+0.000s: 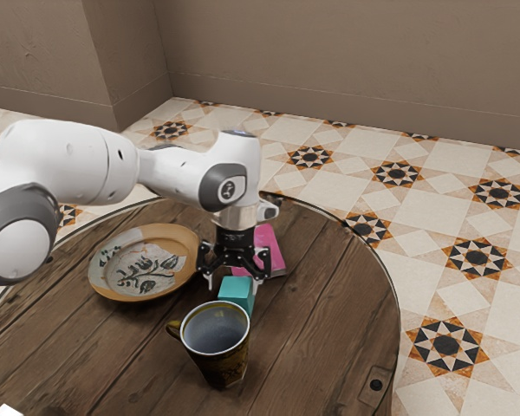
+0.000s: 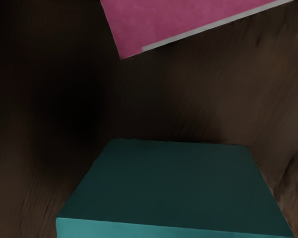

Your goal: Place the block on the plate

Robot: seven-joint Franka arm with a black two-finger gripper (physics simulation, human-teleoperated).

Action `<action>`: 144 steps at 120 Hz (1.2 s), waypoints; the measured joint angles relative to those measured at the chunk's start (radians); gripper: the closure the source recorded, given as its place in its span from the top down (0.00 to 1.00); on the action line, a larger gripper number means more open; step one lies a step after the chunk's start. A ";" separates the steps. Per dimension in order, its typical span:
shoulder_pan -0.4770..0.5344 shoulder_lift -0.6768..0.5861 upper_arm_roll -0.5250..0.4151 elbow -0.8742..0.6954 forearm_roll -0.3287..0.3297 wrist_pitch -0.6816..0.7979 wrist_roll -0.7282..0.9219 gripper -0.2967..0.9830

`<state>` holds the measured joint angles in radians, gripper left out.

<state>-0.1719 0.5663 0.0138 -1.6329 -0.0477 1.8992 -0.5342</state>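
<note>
Your fingers (image 1: 235, 286) stand wide at the block (image 1: 236, 295) — grasping, lifting and setting it on the plate (image 1: 145, 267) apparently all remain.

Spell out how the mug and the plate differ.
The mug is tall and deep, while the plate is wide and shallow. The mug has a side handle; the plate has none. The mug is dark yellow-brown outside, whereas the plate is tan with a pale patch and dark leaves. Both have round rims and rest on the wooden table.
</note>
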 joint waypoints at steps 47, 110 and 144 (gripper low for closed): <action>-0.001 0.021 0.000 0.001 -0.003 0.019 0.013 0.65; -0.024 0.017 0.000 0.039 -0.002 0.028 0.021 0.54; -0.040 -0.010 0.001 0.128 0.004 -0.019 0.024 0.52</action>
<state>-0.2116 0.5567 0.0148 -1.5052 -0.0433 1.8803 -0.5098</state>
